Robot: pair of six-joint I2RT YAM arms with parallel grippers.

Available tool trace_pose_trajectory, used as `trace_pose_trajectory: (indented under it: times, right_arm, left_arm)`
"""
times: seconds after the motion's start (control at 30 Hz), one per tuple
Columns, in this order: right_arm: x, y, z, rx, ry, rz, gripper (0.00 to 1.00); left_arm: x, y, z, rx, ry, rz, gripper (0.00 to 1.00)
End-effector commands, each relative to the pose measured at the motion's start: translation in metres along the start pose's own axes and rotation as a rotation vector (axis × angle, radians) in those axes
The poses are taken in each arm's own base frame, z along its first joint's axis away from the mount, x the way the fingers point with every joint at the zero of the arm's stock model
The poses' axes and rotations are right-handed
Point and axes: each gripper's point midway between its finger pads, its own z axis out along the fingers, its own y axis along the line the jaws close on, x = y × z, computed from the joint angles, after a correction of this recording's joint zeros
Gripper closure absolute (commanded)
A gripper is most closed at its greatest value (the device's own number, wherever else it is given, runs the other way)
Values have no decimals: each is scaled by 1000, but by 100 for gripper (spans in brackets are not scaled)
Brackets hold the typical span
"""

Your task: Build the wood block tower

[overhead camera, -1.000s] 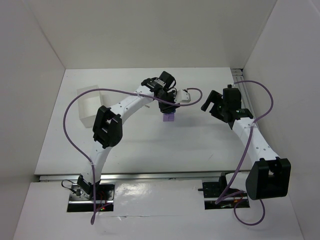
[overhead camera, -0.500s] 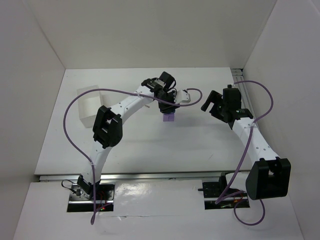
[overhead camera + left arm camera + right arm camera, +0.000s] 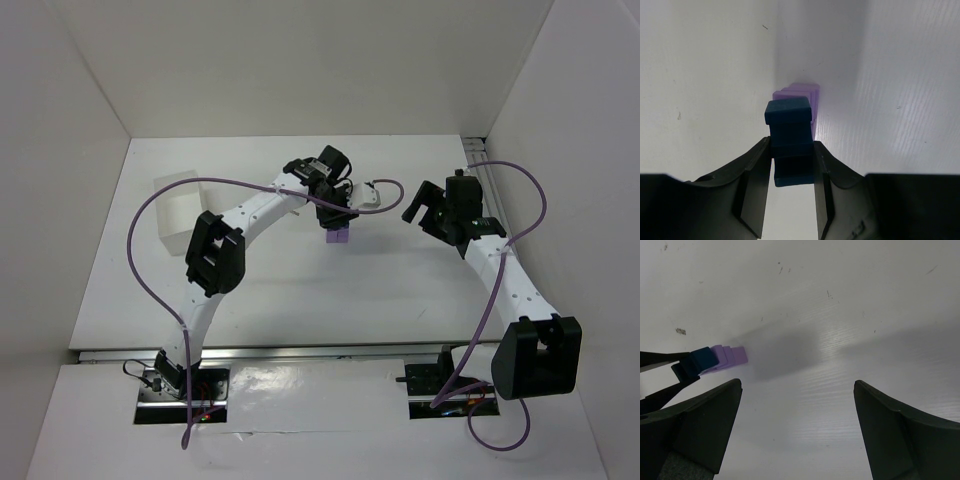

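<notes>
Mid-table stands the wood block tower, a short stack of light-purple blocks [image 3: 338,238]. My left gripper [image 3: 335,214] hangs right over it, shut on a dark blue notched block [image 3: 789,142]. In the left wrist view both black fingers [image 3: 756,165] press the blue block's sides, and the purple stack [image 3: 802,92] peeks out past its far end. Whether the blue block rests on the stack I cannot tell. My right gripper [image 3: 424,204] hovers to the right of the tower, open wide and empty. The right wrist view shows the purple stack [image 3: 732,355] and the blue block [image 3: 702,360] at its left edge.
A white translucent tray [image 3: 181,206] stands at the left of the table, beside the left arm's elbow. White walls close in the table at the back and on both sides. A purple cable [image 3: 150,260] loops off each arm.
</notes>
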Motion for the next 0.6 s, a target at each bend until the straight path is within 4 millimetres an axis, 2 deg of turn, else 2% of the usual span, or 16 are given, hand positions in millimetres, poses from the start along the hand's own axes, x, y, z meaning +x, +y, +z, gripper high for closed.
trace_pose_trajectory:
  times: [0.0, 0.23, 0.4, 0.57]
  right_arm:
    - [-8, 2, 2, -15, -34, 11, 0]
    - [-8, 2, 2, -15, -34, 11, 0]
    - [-5, 0, 3, -10, -26, 11, 0]
    - [-5, 0, 3, -10, -26, 11, 0]
  left_arm:
    - [-8, 1, -6, -11, -22, 32, 66]
    - [-7, 2, -6, -18, -15, 31, 64]
    - [-7, 5, -6, -30, -16, 25, 55]
    - [-12, 2, -5, -31, -23, 26, 53]
